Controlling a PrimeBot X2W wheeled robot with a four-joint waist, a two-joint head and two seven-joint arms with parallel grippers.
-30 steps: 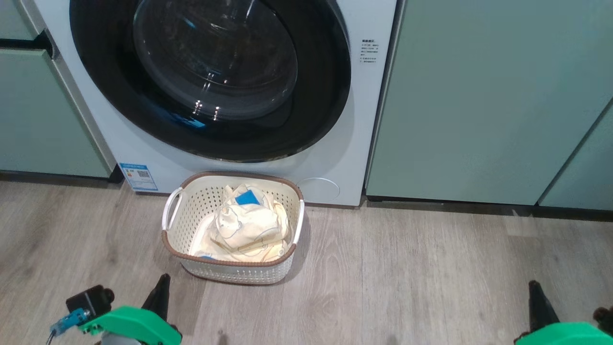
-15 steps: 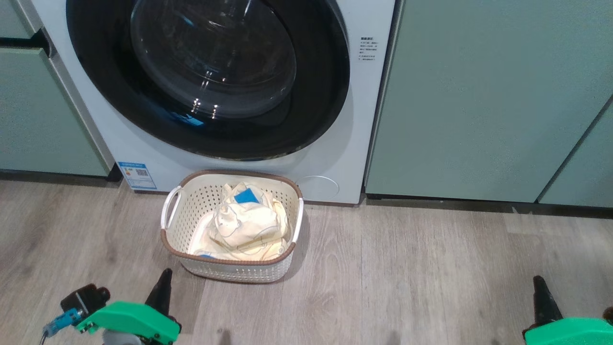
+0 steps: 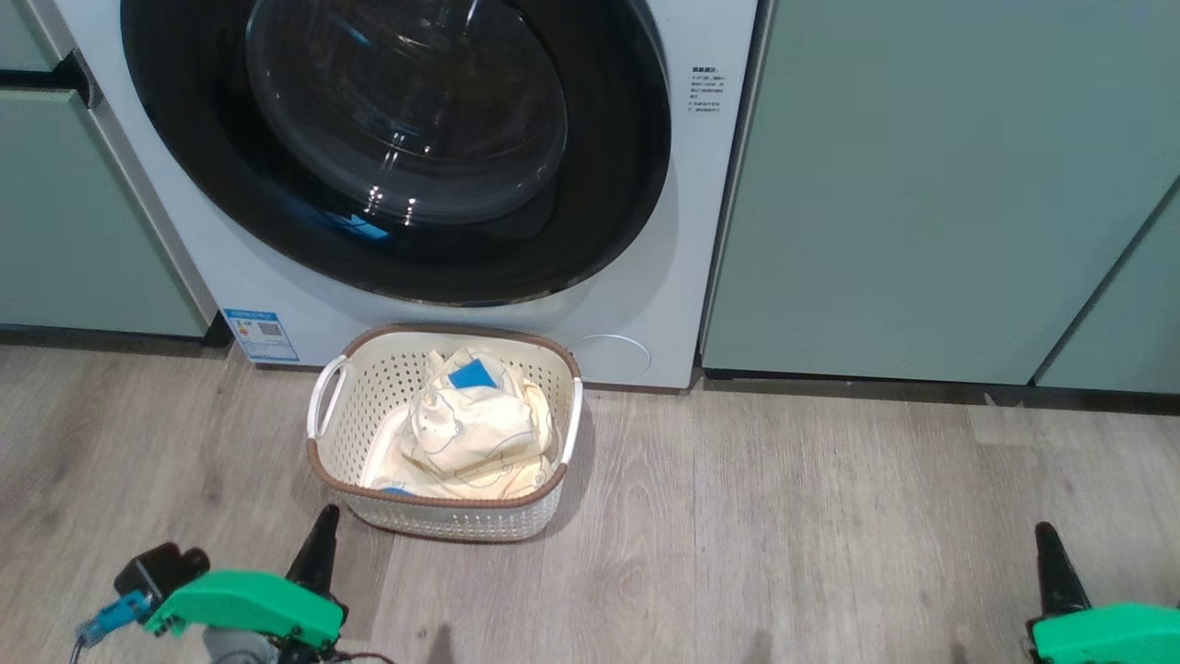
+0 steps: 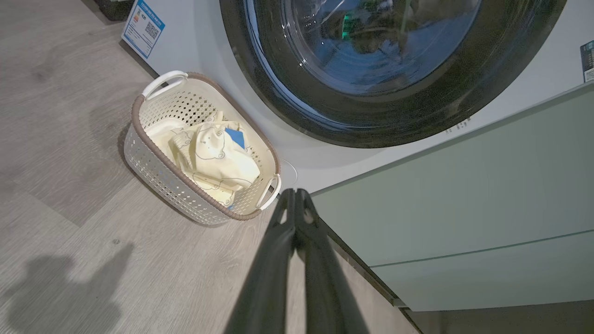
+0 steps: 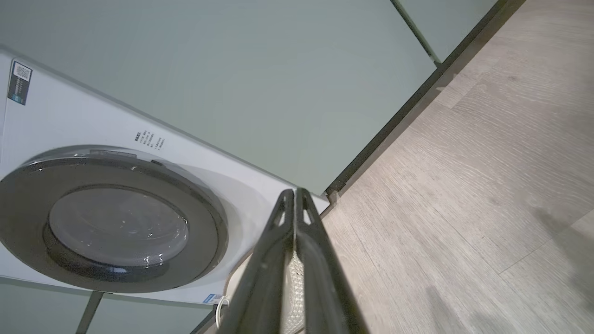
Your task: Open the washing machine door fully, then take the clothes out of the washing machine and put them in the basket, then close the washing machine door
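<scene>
Sage-green cabinets (image 3: 922, 184) flanking washing machine (image 3: 698, 242), wooden floor (image 3: 830, 516)

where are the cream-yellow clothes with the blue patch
The cream-yellow clothes lie bunched in the cream perforated basket, left of centre in the head view, on the floor before the white washing machine.

The grey wood-plank floor (image 3: 830, 535) spans the lower half of the frame, bearing the basket (image 3: 461, 524) at lower centre, just before the washing machine (image 3: 636, 304) standing at upper left.
</scene>
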